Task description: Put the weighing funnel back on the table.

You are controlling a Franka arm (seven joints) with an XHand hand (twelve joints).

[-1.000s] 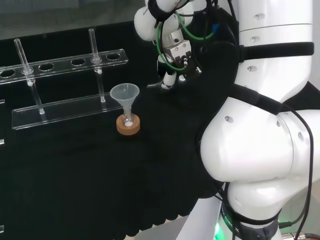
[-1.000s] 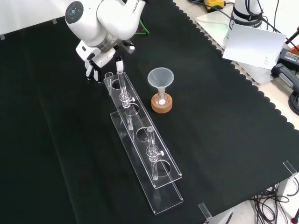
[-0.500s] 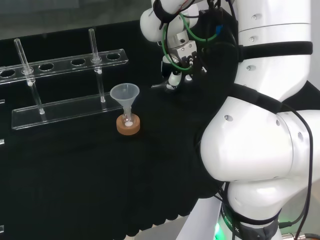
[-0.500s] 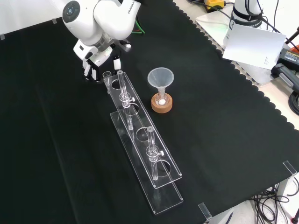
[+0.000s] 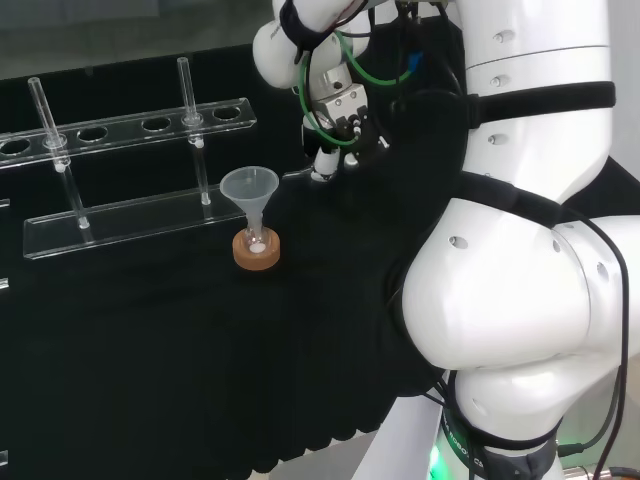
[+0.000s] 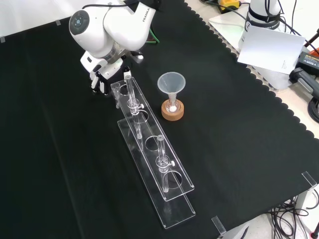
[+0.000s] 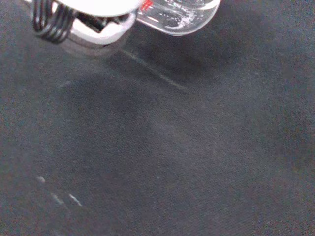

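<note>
In the head view, a clear rack with two upright tubes stands well to the left of the hand, on the black cloth. Closer to the hand, to its left and lower in that view, the funnel stands mouth up. Its stem sits in a small flask on a cork ring. The hand hangs fingers down over the cloth, between the funnel and the big white links of the arm at the right. Its fingers are curled in on the weighing funnel. The funnel's thin clear stem sticks out leftward from the fingertips, low near the cloth. Whether it touches the cloth cannot be told.

In the front view, the hand reaches down just left of the top end of the rack, and the funnel stands apart to its right.

In the wrist view, the rounded clear body of the weighing funnel, with white specks inside, lies against a white and black part of the hand. Bare cloth lies beyond it, with a soft shadow across it.
</note>
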